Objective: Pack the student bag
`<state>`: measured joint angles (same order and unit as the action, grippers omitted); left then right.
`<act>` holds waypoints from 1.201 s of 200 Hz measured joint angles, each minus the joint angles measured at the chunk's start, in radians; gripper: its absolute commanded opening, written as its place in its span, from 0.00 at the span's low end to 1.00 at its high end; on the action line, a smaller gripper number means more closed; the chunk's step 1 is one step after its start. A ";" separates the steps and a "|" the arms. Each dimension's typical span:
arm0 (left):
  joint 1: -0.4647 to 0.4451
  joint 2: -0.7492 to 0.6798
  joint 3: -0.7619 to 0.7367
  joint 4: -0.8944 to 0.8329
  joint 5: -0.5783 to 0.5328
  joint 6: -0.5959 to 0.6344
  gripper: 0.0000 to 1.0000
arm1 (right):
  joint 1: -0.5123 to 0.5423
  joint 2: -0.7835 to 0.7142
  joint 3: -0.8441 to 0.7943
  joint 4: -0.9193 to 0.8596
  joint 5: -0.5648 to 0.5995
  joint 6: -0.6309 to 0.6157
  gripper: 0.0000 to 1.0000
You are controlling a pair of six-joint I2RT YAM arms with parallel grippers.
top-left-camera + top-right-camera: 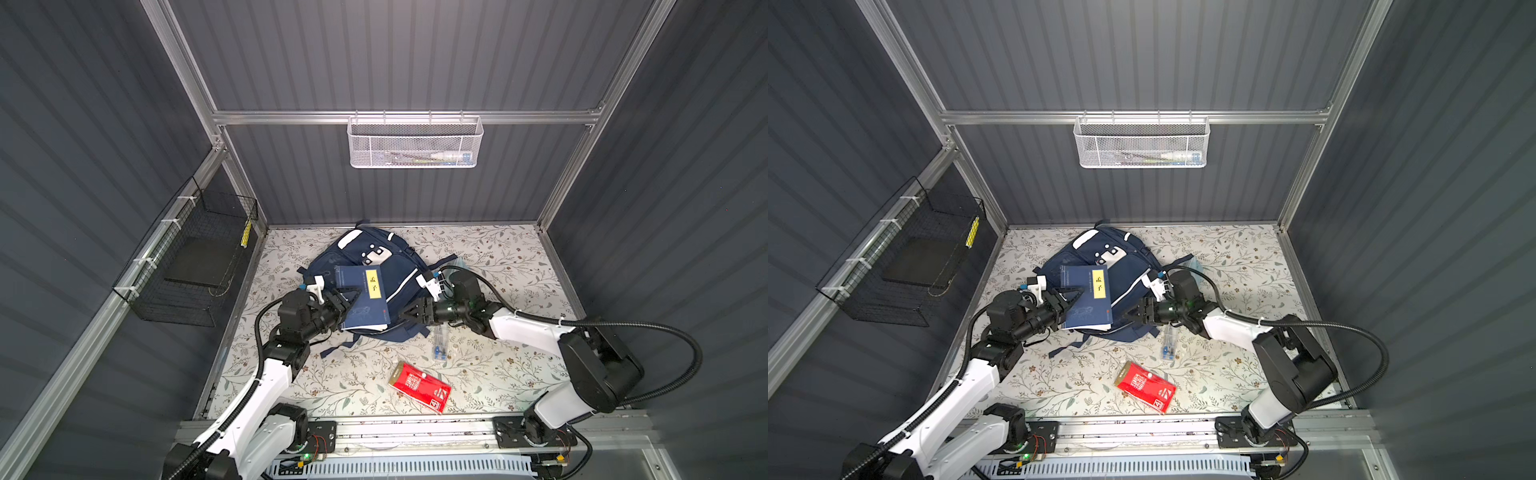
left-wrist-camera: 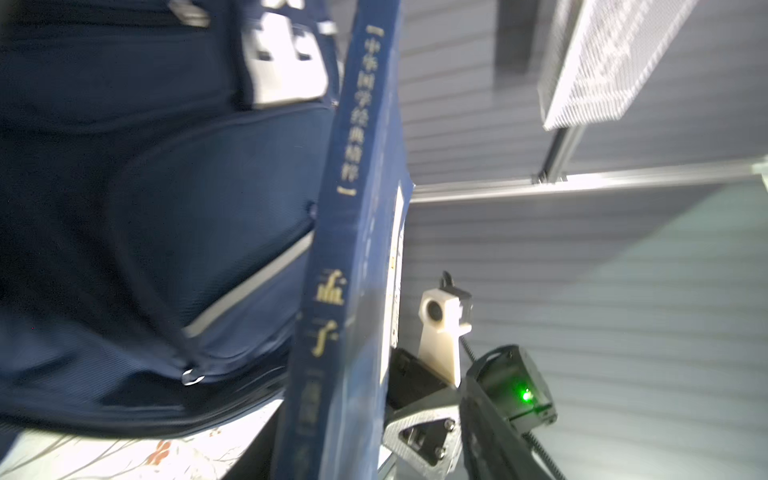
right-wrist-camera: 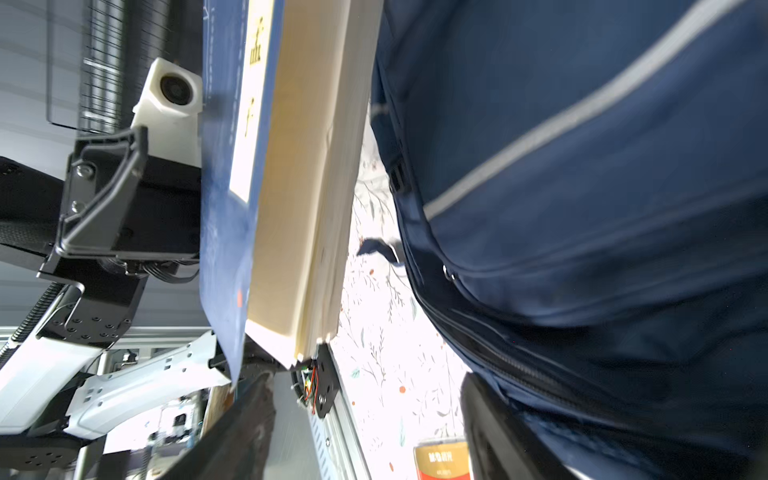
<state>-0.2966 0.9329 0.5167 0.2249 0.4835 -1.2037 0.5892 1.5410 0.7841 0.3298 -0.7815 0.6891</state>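
1. Nearest us, on the robot's side of the student bag [image 1: 397, 278], a red packet [image 1: 419, 386] lay flat on the floral tabletop [image 1: 498, 257]. A clear pack of pens [image 1: 439, 345] lay between that packet and the bag.
2. Over the bag's near end, the left gripper [image 1: 351, 297] was clamped on a blue book [image 1: 370, 309] by its spine side, with one finger across the cover. The right gripper [image 1: 401, 312] stood with its jaws apart just off the book's page-edge corner and held nothing. In the right wrist view we saw tabletop between book and bag, so the book hung clear of the fabric.
3. We judged the step in hand to be getting the book into the bag.
   - The free gripper would do best to pinch the zip lip at the bag's edge and lift it.
   - The book could then go in spine first, kept level so the loose pages did not fan or catch.
   - We could not tell whether the main zip was open.
4. The bag lay front panel up at the middle of the tabletop.
   - Its long axis ran from us toward the back wall.
   - The carry loop and white patch pointed away from us, and the loose straps trailed toward us.
5. Beyond the bag, a white mesh basket [image 1: 415, 143] hung on the back wall.
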 measured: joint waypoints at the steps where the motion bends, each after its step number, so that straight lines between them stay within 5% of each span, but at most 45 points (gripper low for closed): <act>1: -0.003 0.002 0.003 0.000 0.000 0.003 0.00 | 0.000 -0.003 0.000 0.003 0.000 -0.002 0.80; 65: -0.084 0.076 0.032 0.026 -0.002 0.045 0.00 | -0.017 0.094 0.073 0.250 -0.098 0.132 0.85; 105: -0.091 0.076 0.031 0.111 -0.002 0.025 0.00 | -0.013 0.207 0.114 0.247 -0.090 0.133 0.86; 144: -0.108 0.097 -0.004 0.207 -0.005 -0.012 0.00 | 0.000 0.303 0.135 0.460 -0.162 0.250 0.79; 163: -0.111 0.125 -0.026 0.233 -0.008 -0.020 0.00 | 0.022 0.357 0.157 0.632 -0.195 0.338 0.63; 188: -0.115 0.124 -0.031 0.230 -0.013 -0.018 0.00 | 0.027 0.393 0.156 0.752 -0.223 0.415 0.19; 208: -0.116 0.111 -0.031 0.195 -0.025 -0.006 0.00 | 0.016 0.385 0.127 0.810 -0.245 0.446 0.04; 220: -0.122 0.105 -0.031 0.180 -0.031 0.003 0.22 | 0.014 0.376 0.108 0.829 -0.249 0.458 0.00; 240: -0.132 0.098 -0.029 0.140 -0.035 0.029 0.74 | 0.014 0.354 0.070 0.838 -0.244 0.463 0.00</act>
<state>-0.4286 1.0309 0.4881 0.3649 0.4480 -1.1744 0.6029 1.8954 0.8539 1.1683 -1.0252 1.1526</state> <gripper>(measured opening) 0.588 0.106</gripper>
